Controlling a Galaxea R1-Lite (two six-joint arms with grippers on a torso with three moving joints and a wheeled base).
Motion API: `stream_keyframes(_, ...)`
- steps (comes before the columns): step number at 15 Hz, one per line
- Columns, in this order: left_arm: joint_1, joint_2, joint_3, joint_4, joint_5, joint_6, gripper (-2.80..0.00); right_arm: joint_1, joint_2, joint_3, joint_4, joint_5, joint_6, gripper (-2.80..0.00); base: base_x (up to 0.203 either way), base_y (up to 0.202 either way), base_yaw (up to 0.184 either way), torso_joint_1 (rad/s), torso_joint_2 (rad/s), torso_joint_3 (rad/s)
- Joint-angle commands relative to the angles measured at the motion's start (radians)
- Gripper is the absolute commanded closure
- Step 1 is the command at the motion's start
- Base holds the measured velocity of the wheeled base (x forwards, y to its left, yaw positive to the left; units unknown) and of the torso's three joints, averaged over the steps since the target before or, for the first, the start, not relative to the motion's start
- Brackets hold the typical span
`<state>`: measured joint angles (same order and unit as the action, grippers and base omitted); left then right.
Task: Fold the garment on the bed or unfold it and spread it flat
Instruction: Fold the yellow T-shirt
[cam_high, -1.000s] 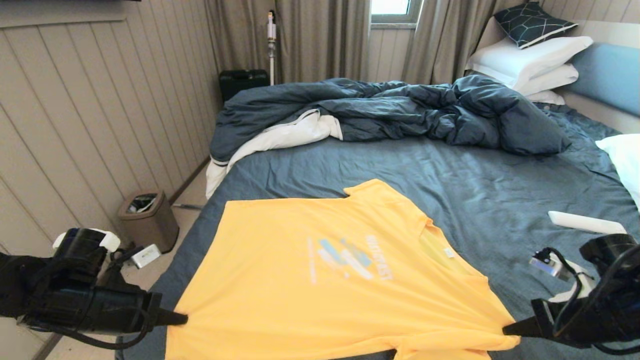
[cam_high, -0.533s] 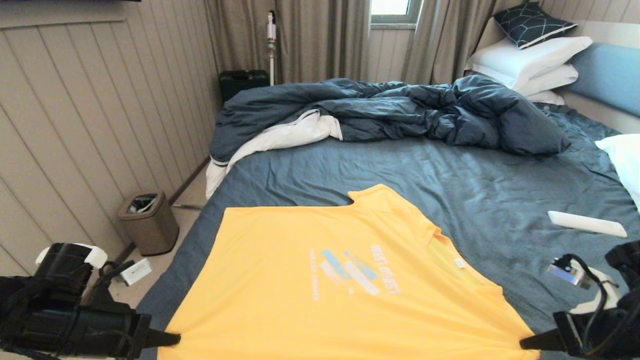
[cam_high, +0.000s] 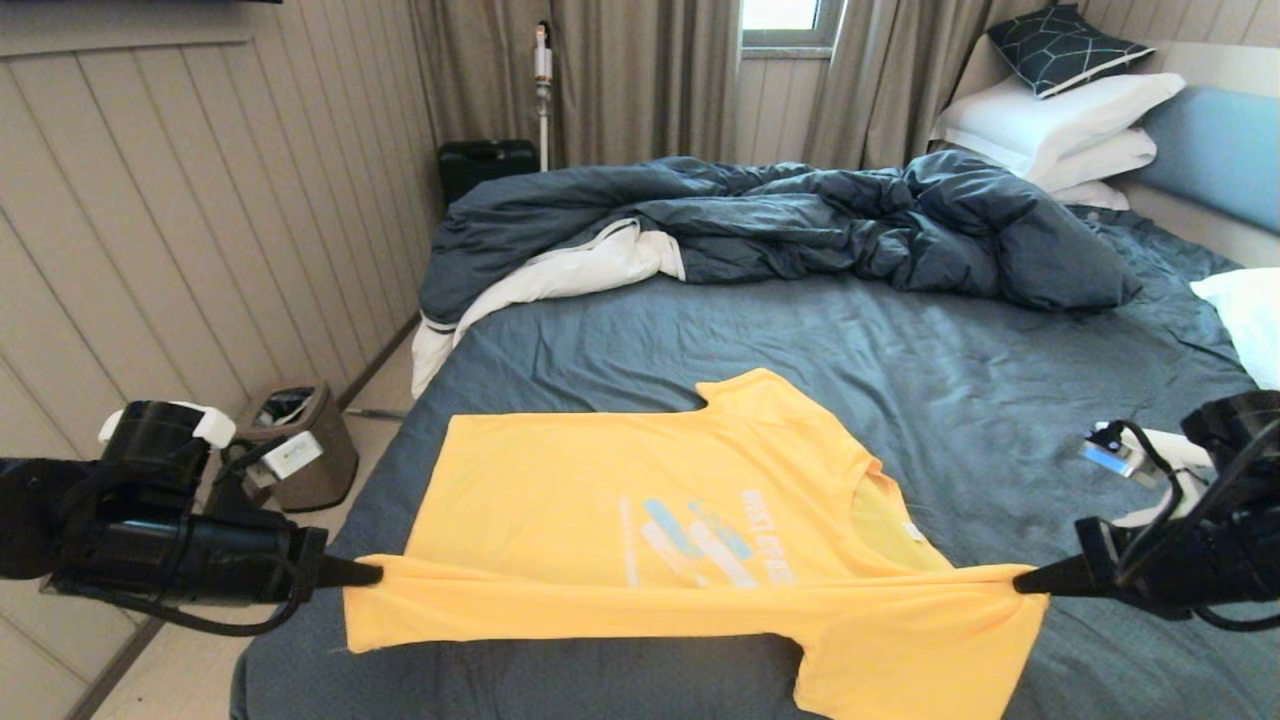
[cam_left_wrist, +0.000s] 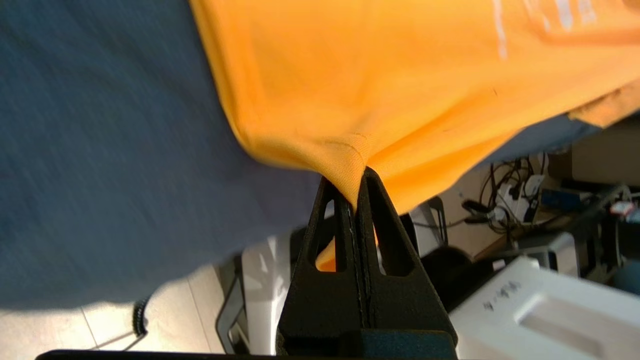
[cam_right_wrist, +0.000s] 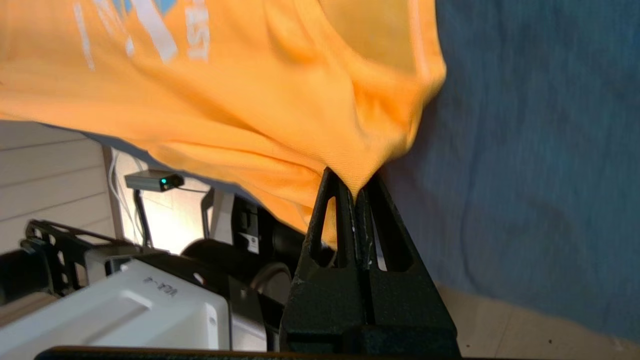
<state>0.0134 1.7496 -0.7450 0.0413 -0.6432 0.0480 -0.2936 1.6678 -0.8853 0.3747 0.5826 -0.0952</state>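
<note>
The yellow T-shirt (cam_high: 620, 500) lies print-up on the near part of the bed (cam_high: 900, 370), with its near side lifted off the sheet. My left gripper (cam_high: 375, 574) is shut on the near hem corner (cam_left_wrist: 350, 155). My right gripper (cam_high: 1020, 580) is shut on the near shoulder (cam_right_wrist: 357, 175). The cloth is stretched taut between them, and a near strip with the short sleeve (cam_high: 900, 660) hangs down from that line. The chest print (cam_high: 700, 535) and the collar with its white label (cam_high: 908, 530) show in the head view.
The rumpled dark blue duvet (cam_high: 800, 220) lies across the far half of the bed, white pillows (cam_high: 1060, 120) at the headboard (cam_high: 1220, 150). A white remote lies partly behind my right arm. A bin (cam_high: 300, 440) stands on the floor at the left, by the panelled wall.
Both grippers have risen and moved forward over the bed, lifting the shirt's near side off the sheet. The near strip and sleeve now hang below the taut line.
</note>
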Motion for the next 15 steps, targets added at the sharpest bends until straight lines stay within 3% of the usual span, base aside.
stream_keyframes(1,0.001,0.125,-0.076,0.0,-0.003,-0.003,0.0,0.022,0.117,-0.072,0.001,0.003,0.015,0.0,0.0,0.0,0.0,0.0,0.0,0.0)
stream_keyframes(7,0.005,0.312,-0.231,-0.003,0.004,-0.015,0.0,0.11,0.317,-0.264,0.001,-0.004,0.085,0.0,0.0,0.0,0.0,0.0,0.0,0.0)
stream_keyframes(15,0.005,0.378,-0.321,-0.004,0.01,-0.045,0.0,0.103,0.384,-0.332,0.001,-0.023,0.091,0.0,0.0,0.0,0.0,0.0,0.0,0.0)
